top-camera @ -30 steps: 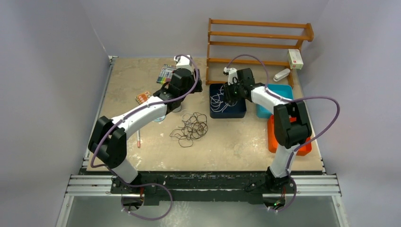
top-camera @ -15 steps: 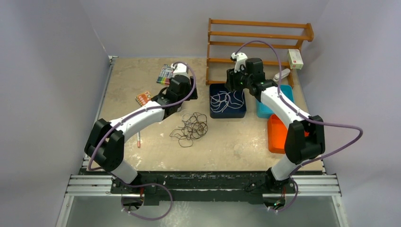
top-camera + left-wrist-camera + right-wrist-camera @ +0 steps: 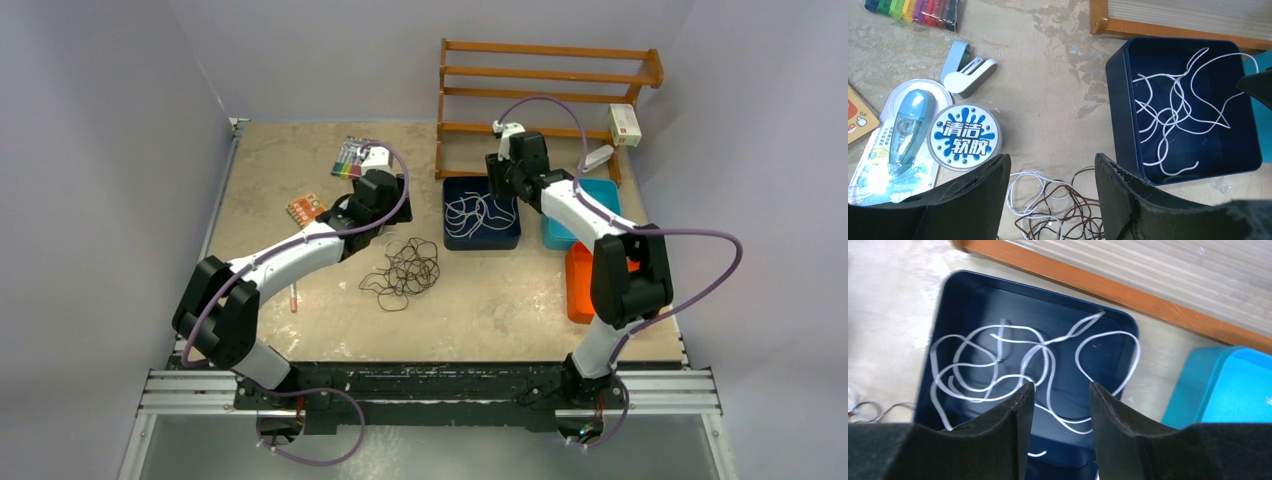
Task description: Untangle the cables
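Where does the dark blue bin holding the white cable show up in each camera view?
Top external: dark blue bin center-right, just in front of the wooden rack.
Left wrist: bin on the right side, upper half.
Right wrist: bin fills the left and center.
Shared landmark: the wooden rack's bottom rail, just behind the bin in all three.

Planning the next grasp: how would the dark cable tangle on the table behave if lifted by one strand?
The dark cable tangle is string-thin loops, so probably floppy and light, sagging from the pinch. Its strands cross many times and a white cable runs through it, so the clump would likely rise together.
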